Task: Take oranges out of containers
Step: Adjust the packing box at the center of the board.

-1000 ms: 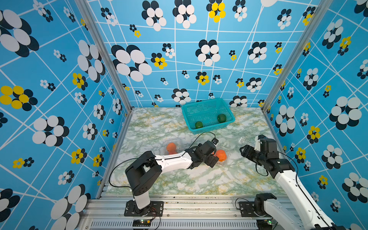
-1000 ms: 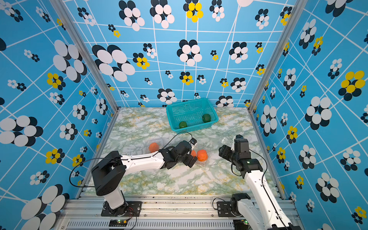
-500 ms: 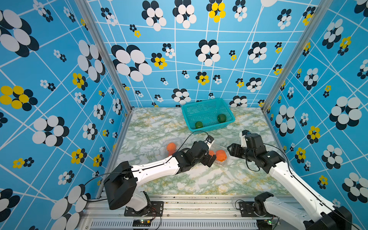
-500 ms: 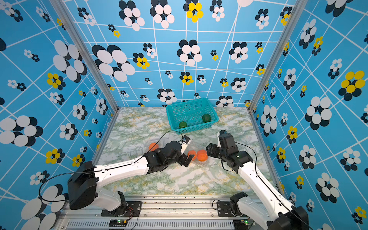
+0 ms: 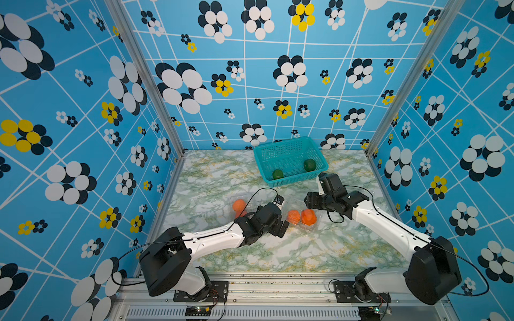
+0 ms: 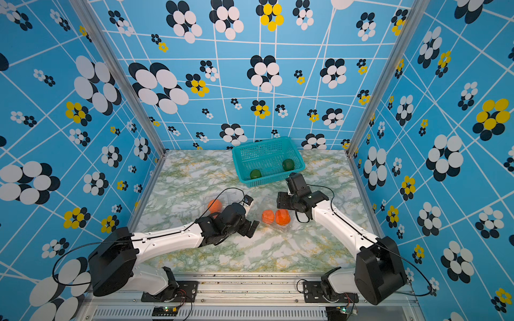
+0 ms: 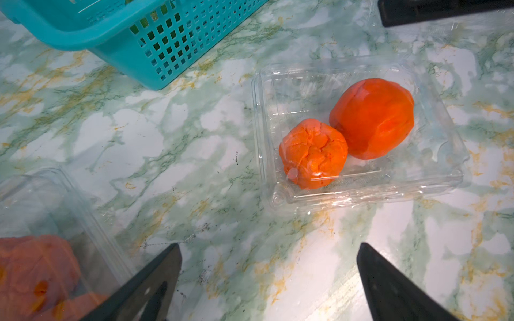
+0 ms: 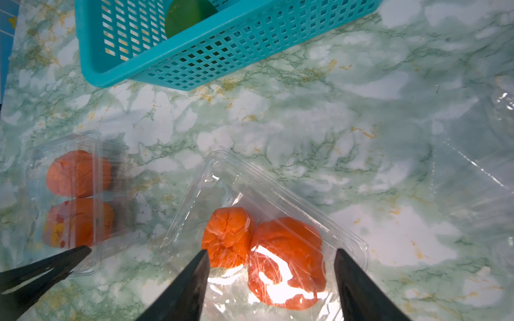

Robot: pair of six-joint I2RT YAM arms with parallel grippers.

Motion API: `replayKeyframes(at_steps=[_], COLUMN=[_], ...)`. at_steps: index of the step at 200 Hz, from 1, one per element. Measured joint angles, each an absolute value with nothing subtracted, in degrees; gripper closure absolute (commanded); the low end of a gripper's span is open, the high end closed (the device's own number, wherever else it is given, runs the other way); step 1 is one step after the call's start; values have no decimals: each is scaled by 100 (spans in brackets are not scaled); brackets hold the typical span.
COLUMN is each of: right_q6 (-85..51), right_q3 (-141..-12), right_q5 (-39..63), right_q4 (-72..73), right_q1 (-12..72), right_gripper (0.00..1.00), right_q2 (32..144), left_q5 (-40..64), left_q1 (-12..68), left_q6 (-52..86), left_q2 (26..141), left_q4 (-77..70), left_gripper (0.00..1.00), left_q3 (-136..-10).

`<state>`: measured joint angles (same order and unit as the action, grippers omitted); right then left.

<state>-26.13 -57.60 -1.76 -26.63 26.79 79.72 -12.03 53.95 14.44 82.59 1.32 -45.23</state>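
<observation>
**Four oranges boxed, both claws empty**

Two oranges [image 8: 79,173] sit in the left clear container [image 8: 91,139]. The left claw [image 7: 268,245] gapes wide near the middle container [image 7: 361,194], which holds two more. The right claw [image 8: 271,251] hangs close by it, spread, gripping nothing.

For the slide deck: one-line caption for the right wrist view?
Open right gripper aimed at a clear container holding two oranges, teal basket beyond.
</observation>
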Motion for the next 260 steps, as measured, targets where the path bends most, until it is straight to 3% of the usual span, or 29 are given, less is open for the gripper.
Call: replayKeyframes(at_steps=[95, 221, 260], right_q6=[-2617, -3267, -3369], right_q3=[-5592, -4169, -4150], right_q5=[-388, -421, -423], right_q4=[-2488, -2475, -2517], right_q1=[2679, 2797, 2823], right_gripper=[28, 30, 30], right_q2=[8425, 7037, 6737], left_q5=[-1232, -563, -462], left_q1=[5229, 4456, 4425], left_q6=[1461, 1439, 1441], left_q2=[9004, 10149, 9977], left_q4=[193, 123, -187], left_gripper=[0, 0, 0], left_q3=[-4528, -5955, -5784])
